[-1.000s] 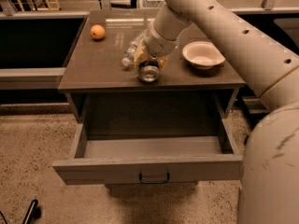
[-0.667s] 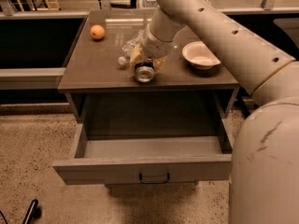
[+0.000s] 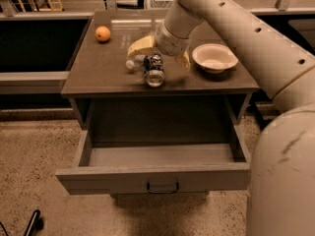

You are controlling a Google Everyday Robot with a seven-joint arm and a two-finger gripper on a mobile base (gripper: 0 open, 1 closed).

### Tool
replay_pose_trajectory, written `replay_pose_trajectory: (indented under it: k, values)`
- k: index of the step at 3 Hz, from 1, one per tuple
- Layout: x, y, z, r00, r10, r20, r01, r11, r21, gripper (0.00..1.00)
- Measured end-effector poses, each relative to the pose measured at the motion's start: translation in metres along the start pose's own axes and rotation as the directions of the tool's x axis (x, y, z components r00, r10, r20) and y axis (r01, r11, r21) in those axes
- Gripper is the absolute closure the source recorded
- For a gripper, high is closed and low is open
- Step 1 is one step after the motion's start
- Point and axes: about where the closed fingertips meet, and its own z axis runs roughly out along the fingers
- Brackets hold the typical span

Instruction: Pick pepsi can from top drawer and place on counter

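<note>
The pepsi can [image 3: 154, 72] seems to lie on its side on the worktop [image 3: 98, 75] just below the hand [image 3: 162, 54], which is wide open, so withdraw straight upward lest the can roll toward the open top drawer [image 3: 152, 177].

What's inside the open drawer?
The top drawer shows only bare floor; its front panel hides a strip. The pepsi can lies on the counter, by the pincer.

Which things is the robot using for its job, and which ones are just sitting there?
For the job: pepsi can, lying on its side; counter under it; top drawer, pulled open; gripper, right over the can.
Just lying about: orange; white bowl.
</note>
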Motion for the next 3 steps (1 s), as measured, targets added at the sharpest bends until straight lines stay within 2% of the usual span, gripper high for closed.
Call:
replay_pose_trajectory:
  k: [1, 2, 3]
  values:
    - [-0.006, 0.015, -0.03, 0.999, 0.019, -0.051, -0.017, 0.9991, 0.039, 0.0]
    - [-0.007, 0.03, -0.066, 0.992, 0.081, -0.099, -0.073, 0.9945, 0.075, 0.0]
    - [-0.008, 0.031, -0.066, 0.992, 0.083, -0.099, -0.076, 0.9942, 0.076, 0.0]
